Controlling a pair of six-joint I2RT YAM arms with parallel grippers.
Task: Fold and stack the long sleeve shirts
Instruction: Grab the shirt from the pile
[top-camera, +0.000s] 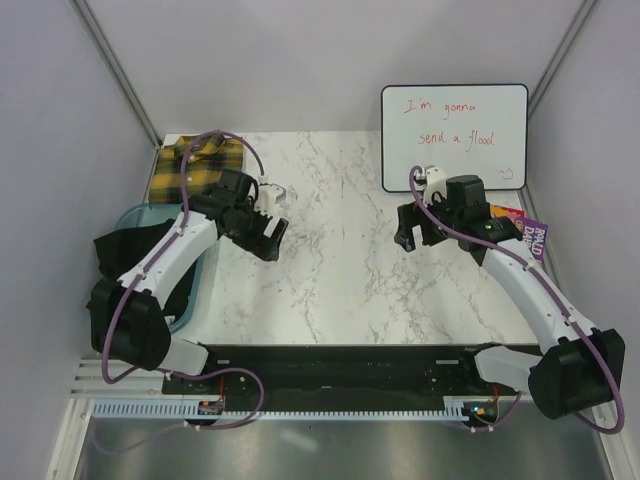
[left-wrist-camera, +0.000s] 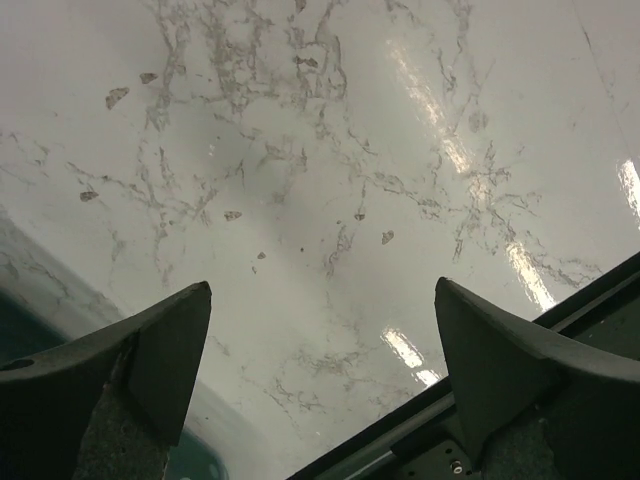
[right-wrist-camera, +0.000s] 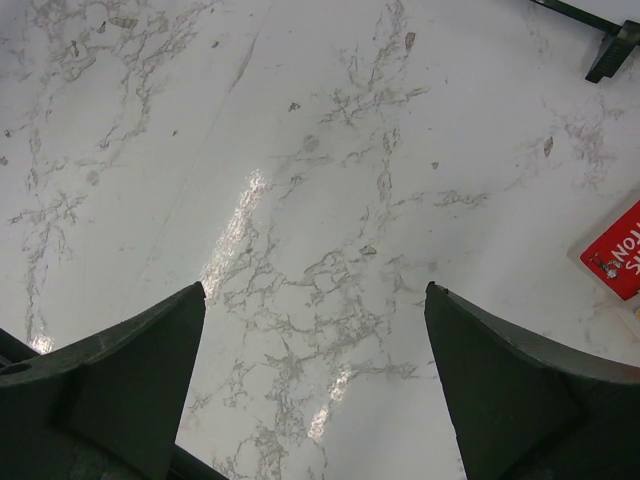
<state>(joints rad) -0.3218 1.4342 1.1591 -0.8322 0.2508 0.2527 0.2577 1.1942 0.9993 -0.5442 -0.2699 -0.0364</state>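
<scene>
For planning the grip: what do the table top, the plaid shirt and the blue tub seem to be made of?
Table top: marble-look stone or laminate, glossy; wrist views show lamp glare.
Plaid shirt: woven cloth, matte, soft folds.
Blue tub: probably plastic, smooth rim.

White marble tabletop (top-camera: 340, 270). Whiteboard (top-camera: 453, 136) with red handwriting stands far right. Translucent blue tub (top-camera: 198, 292) at left edge.

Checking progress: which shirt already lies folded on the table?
The yellow-and-black plaid shirt, folded at the far left corner of the table. The black shirt is draped loosely over the blue tub instead.
</scene>
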